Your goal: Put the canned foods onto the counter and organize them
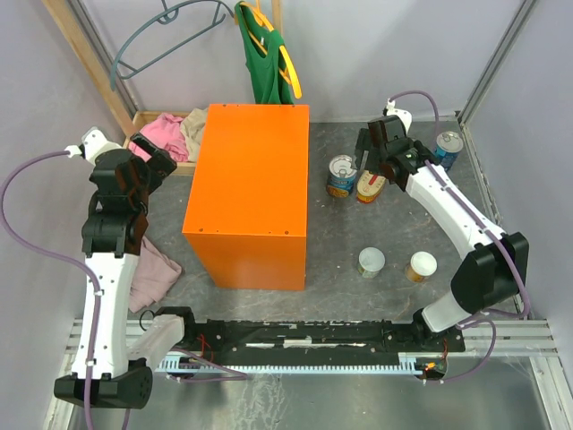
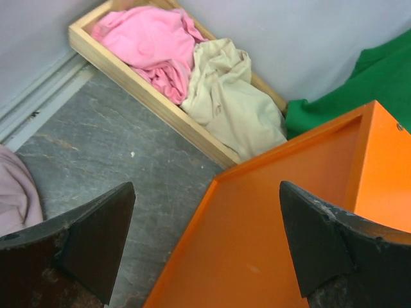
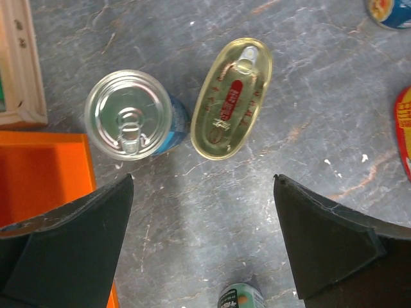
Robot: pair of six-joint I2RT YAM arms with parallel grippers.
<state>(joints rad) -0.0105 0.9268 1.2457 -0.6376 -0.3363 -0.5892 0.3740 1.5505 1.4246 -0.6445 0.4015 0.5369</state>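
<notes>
The counter, a large orange box point(image 1: 251, 188), stands mid-table with a bare top. A tall blue can point(image 1: 341, 176) and a flat oval tin point(image 1: 368, 188) sit just right of it. A second blue can point(image 1: 448, 148) is at the far right. Two small white-lidded cans point(image 1: 372, 262) point(image 1: 422, 265) stand nearer. My right gripper point(image 1: 376, 159) is open and empty above the floor, near the blue can point(image 3: 131, 119) and the oval tin point(image 3: 231, 96). A second red-yellow tin point(image 3: 404, 131) shows at that view's edge. My left gripper point(image 2: 207, 192) is open and empty to the left of the box.
A wooden tray point(image 1: 159, 167) with pink and beige clothes point(image 2: 192, 70) lies behind the box's left side. A green shirt point(image 1: 264, 54) hangs at the back. A pale pink cloth point(image 1: 152, 269) lies by the left arm. Walls close in on both sides.
</notes>
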